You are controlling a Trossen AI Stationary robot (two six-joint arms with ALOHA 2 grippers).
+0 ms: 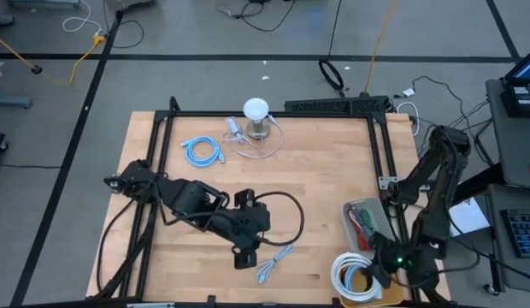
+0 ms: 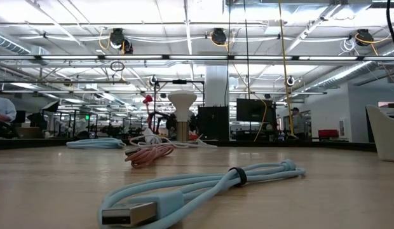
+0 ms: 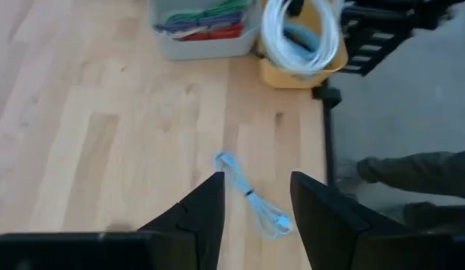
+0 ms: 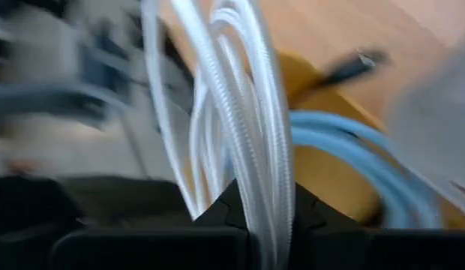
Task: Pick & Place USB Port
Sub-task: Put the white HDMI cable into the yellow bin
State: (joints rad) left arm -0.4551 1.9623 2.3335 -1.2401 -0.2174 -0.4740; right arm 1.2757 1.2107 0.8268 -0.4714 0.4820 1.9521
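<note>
Now, starting at the left of the high view, the left gripper hangs well above the table with its jaws spread. Its fingers stand apart with the blue cable showing between them. Well below those jaws lies the blue cable, loosely folded and bound by a dark band, flat on the wood and touched by neither finger. From table height the same cable shows close up, its USB plug nearest the lens.

Well behind the left jaws, near the far edge, sit a coiled blue cord, a pink cord and a white lamp with its own lead looped round it.

Further right, well beyond the left jaws, stands a grey bin holding red and green cables. Just beside it is a yellow tray with a white cable coiled in it.

At the right, the right gripper is down at that tray, jaws pinched on strands of the white cable, which rise straight out from between its fingertips. A pale blue cable lies in the tray just past those jaws. A person's sleeve shows beyond the table edge.
</note>
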